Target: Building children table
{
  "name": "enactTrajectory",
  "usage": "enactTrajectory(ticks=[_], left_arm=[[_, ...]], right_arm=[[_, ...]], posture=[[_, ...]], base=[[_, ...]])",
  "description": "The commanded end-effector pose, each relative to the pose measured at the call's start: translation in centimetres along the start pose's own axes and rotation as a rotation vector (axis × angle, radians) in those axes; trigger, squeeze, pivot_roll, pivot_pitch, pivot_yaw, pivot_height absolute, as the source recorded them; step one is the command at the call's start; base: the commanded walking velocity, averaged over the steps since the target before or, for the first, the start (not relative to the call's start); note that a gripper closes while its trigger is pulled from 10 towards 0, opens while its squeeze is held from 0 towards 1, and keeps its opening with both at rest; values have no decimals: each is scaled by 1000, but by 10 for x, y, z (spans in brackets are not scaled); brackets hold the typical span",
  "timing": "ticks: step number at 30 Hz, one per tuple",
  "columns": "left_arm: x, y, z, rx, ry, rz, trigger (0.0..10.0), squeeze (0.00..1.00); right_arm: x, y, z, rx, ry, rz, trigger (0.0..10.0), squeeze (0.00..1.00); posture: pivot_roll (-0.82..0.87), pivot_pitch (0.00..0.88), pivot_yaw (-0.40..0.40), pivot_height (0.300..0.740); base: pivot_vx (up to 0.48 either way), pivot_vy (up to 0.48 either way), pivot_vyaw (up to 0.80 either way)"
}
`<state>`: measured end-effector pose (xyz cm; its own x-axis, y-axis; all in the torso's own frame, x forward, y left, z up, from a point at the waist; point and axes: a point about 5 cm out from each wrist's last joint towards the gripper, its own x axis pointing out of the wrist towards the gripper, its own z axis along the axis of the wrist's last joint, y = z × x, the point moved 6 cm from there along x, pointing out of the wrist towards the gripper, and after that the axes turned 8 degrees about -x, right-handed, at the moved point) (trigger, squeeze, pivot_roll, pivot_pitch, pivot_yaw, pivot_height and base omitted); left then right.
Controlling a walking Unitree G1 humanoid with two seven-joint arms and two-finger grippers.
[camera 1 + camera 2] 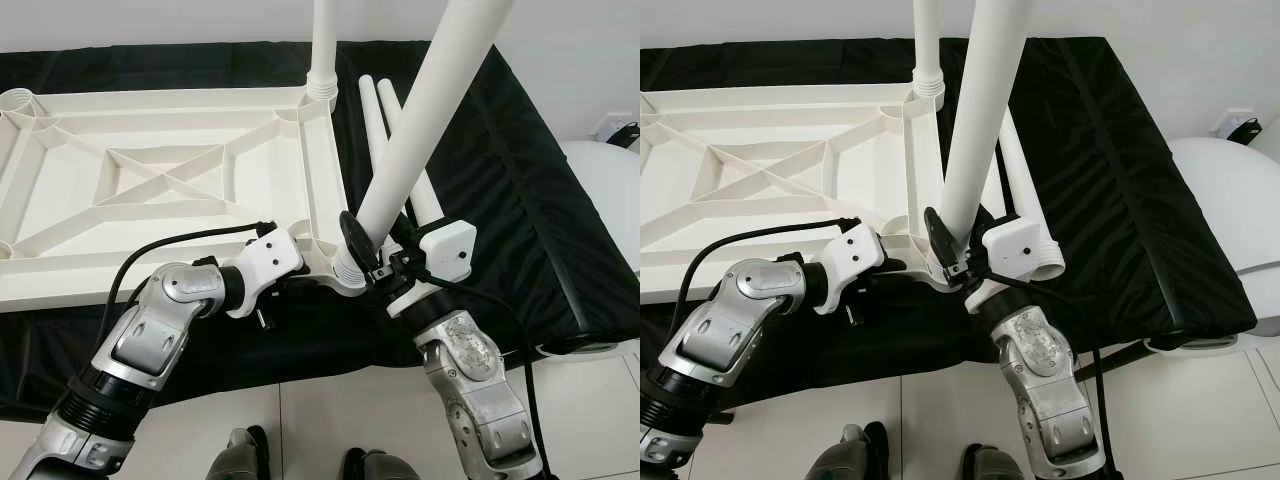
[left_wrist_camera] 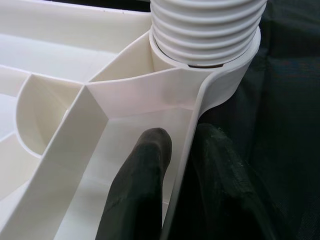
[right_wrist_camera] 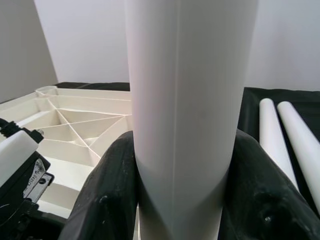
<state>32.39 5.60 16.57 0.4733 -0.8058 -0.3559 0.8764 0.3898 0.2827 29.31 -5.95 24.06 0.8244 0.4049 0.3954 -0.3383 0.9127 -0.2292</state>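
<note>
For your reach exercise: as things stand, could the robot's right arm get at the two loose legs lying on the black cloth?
Probably not yet: the right gripper is shut on the table leg, though the loose legs lie unobstructed beside it.

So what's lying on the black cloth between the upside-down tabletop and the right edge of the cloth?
Two loose white legs lie side by side there on the black cloth, beside the tabletop, seen in the left eye view.
</note>
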Motion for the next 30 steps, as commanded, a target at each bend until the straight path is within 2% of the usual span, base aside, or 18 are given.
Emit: enactTrajectory(ticks=[1,8,19,25,30], left_arm=[[2,-5,13,29,-37,-31,10000,0],[1,-5,13,30,-38,-27,10000,0],[1,-6,13,27,-37,-29,10000,0],[1,-6,13,28,-37,-30,10000,0],[2,-7,13,28,-38,-35,10000,0]], right_arm=[[-7,6,-33,-10,144,-10,10000,0],[-8,-1,-36,-46,176,-81,10000,0],[-8,-8,-39,-50,191,-151,10000,0],[-5,-11,-32,-51,169,-164,10000,0],[2,-15,-17,-60,116,-180,10000,0]], posture=[[-22,266,-9,740],[-22,268,-14,740],[-20,267,-15,740],[-22,262,-15,740],[-26,259,-16,740]], base=[[0,0,0],[0,0,0],[0,0,0],[0,0,0],[0,0,0]])
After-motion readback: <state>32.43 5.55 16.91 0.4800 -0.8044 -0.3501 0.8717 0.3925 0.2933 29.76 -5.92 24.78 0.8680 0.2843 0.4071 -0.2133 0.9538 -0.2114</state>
